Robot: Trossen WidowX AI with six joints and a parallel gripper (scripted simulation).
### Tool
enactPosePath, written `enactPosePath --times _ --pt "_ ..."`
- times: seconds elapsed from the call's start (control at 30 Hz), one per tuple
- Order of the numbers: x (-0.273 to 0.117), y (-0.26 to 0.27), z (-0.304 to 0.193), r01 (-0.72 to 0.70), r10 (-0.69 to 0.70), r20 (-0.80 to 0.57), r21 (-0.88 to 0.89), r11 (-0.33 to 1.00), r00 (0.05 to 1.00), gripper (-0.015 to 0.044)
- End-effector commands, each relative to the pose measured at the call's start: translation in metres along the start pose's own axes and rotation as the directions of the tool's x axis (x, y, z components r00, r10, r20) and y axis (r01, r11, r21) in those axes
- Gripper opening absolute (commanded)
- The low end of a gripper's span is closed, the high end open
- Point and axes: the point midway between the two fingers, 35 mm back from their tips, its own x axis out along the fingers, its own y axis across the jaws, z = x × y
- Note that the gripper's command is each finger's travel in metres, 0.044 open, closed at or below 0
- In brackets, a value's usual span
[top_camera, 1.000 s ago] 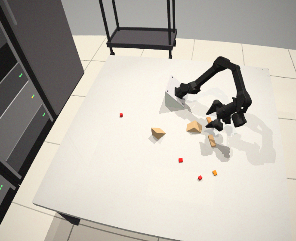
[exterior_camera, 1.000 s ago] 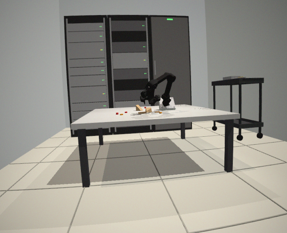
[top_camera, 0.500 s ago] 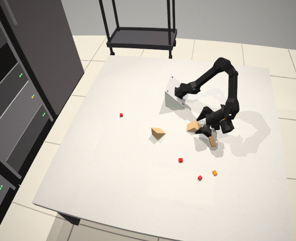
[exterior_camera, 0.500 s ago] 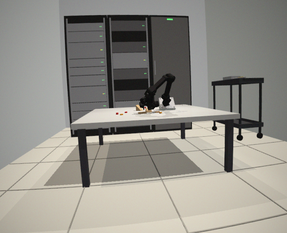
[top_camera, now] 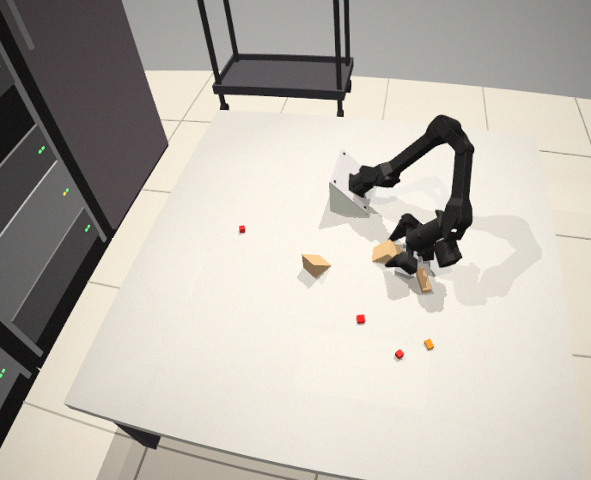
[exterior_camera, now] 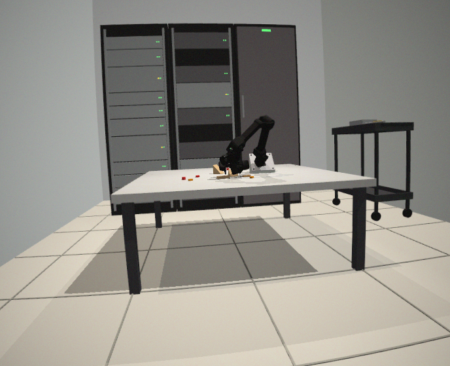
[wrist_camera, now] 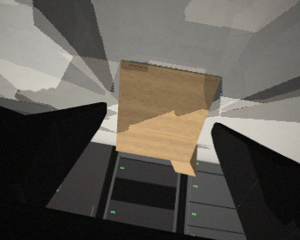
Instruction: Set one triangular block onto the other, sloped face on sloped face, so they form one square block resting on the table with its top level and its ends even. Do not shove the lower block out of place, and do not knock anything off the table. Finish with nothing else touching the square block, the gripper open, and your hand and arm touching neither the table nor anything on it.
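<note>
Wrist view's got the pincer wide apart, nothing clamped, with one triangular block sitting in the gap. Top cam puts the other wedge off to the left on the table, so they're not stacked.
</note>
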Motion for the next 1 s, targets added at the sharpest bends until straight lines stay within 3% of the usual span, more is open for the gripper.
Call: enactPosePath --times 0.0,0.1,0.33,0.6,0.87,0.97 --pt "0.001 0.001 0.000 -0.006 0.006 0.003 -0.004 1.000 1.000 0.0440" --pt "0.001 0.001 0.000 -0.006 0.006 0.003 -0.004 1.000 1.000 0.0440" --pt "0.000 0.000 0.000 -0.001 0.001 -0.001 0.000 1.000 1.000 0.0256" --pt "0.000 0.000 0.000 -0.001 0.001 -0.001 0.000 1.000 1.000 0.0203" --pt "-0.011 -0.003 -0.011 -0.001 0.001 -0.001 0.000 1.000 1.000 0.0000" --pt "-0.021 -0.005 -0.021 -0.001 0.001 -0.002 0.000 1.000 1.000 0.0000"
